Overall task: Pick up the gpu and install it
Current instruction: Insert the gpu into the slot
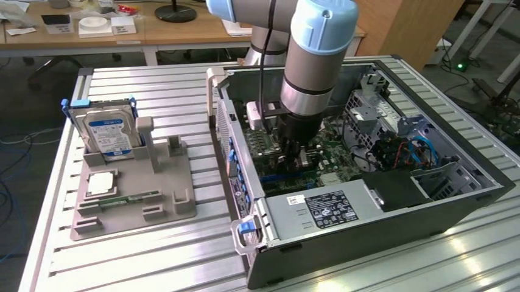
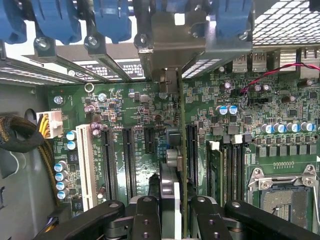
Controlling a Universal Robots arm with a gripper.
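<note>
I am looking at the gripper (image 1: 294, 159) hanging deep inside the open computer case (image 1: 455, 201), which is lying on its side on the slatted metal tabletop (image 1: 146, 255), toward the edge at the exterior view's right. In the wrist view the gripper (image 2: 176, 210) is clamping the gpu (image 2: 181, 150) edge-on: its two black fingers (image 2: 146, 215) are pressing on either side of the thin card, and the card is standing upright over the green motherboard (image 2: 125, 110), running away from the camera toward the rear wall of the case. The card's silvery end bracket (image 2: 175, 40) is sitting up against that rear wall, among the blue slot clips (image 2: 107, 20). The card's lower edge is lining up along one of the long black expansion slots (image 2: 191, 150), right beside the parallel slots; I cannot tell whether it is seated in the slot or just resting above it. In the exterior view the arm (image 1: 321, 55) is coming straight down into the middle of the case, above the motherboard (image 1: 333, 158), with the grey power supply (image 1: 325, 213) sitting along the case's near edge. Well apart, near the tabletop's edge at the exterior view's left, a grey parts holder (image 1: 162, 207) is sitting with the hard drive (image 1: 109, 134) standing upright in its far slot and a small green memory stick (image 1: 130, 198) standing on its long edge nearer its front edge.
</note>
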